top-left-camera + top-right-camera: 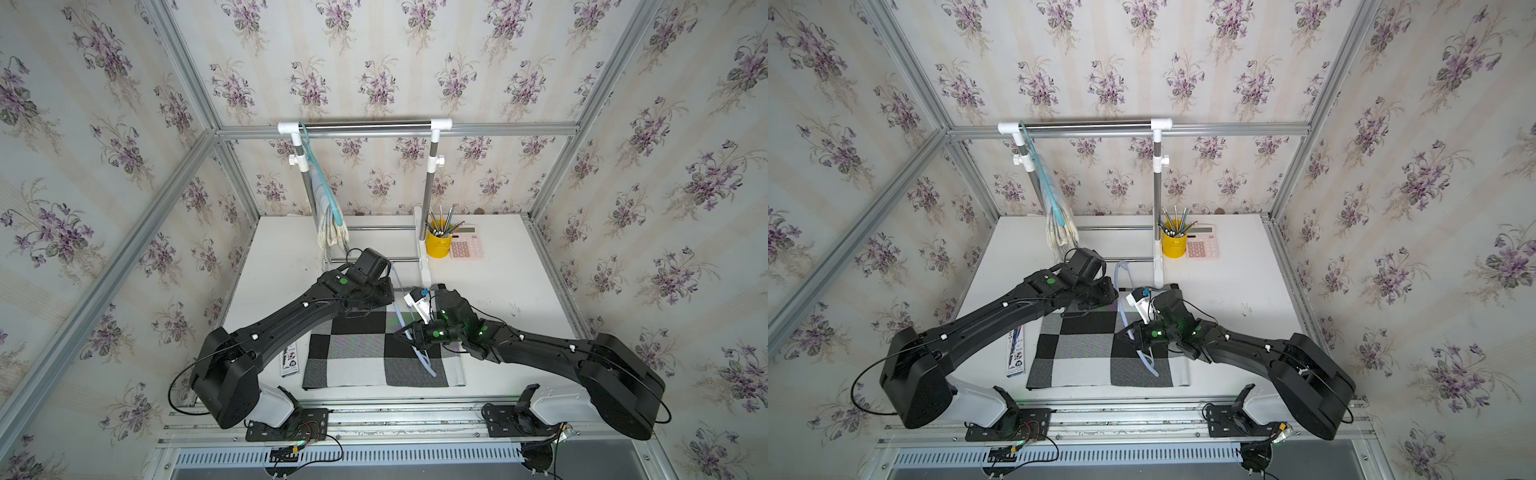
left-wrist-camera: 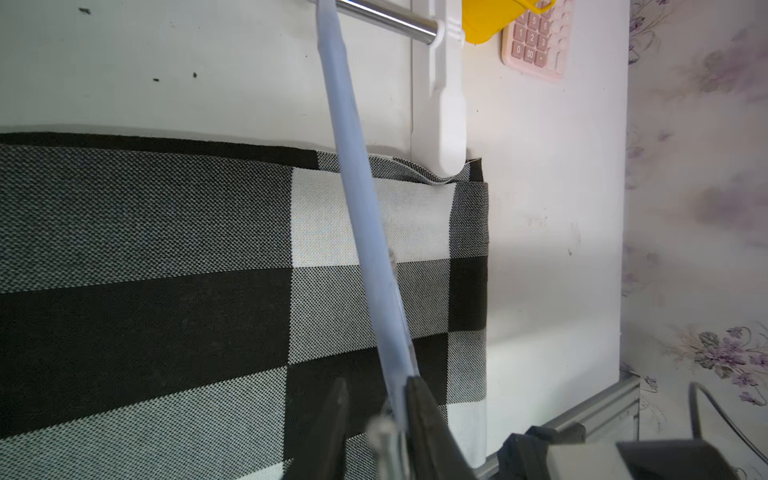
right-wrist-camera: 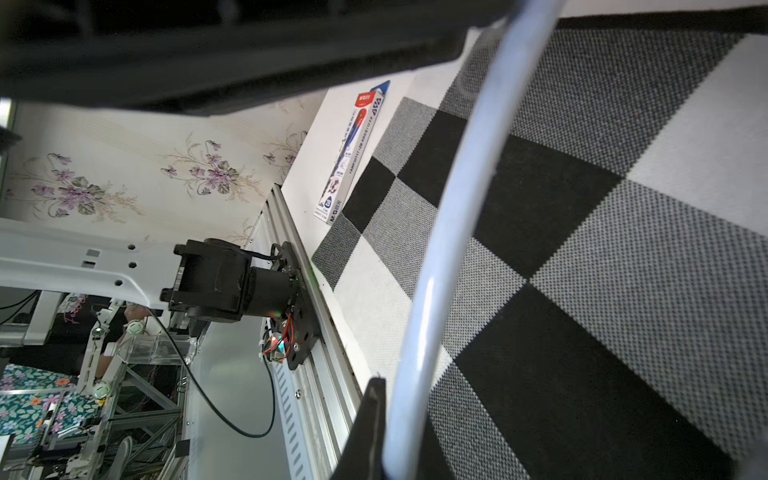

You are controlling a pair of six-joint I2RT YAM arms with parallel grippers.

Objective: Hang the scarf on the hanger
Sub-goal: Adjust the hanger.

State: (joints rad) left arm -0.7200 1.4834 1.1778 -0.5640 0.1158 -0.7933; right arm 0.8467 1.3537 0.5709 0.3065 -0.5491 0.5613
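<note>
The scarf, a black, white and grey check cloth, lies folded flat at the table's front. The pale blue hanger slants over its right half. My right gripper is shut on the hanger's middle; in the right wrist view the hanger runs out from the gripper over the scarf. My left gripper straddles the hanger near its far end. Its jaws stand narrow: one finger touches the bar and a gap shows beside the other. The scarf lies below.
A clothes rack stands at the back, its white foot touching the scarf's far edge. A teal hanger with a pale cloth hangs at the rail's left end. A yellow pencil cup, a pink calculator and a pen box are nearby.
</note>
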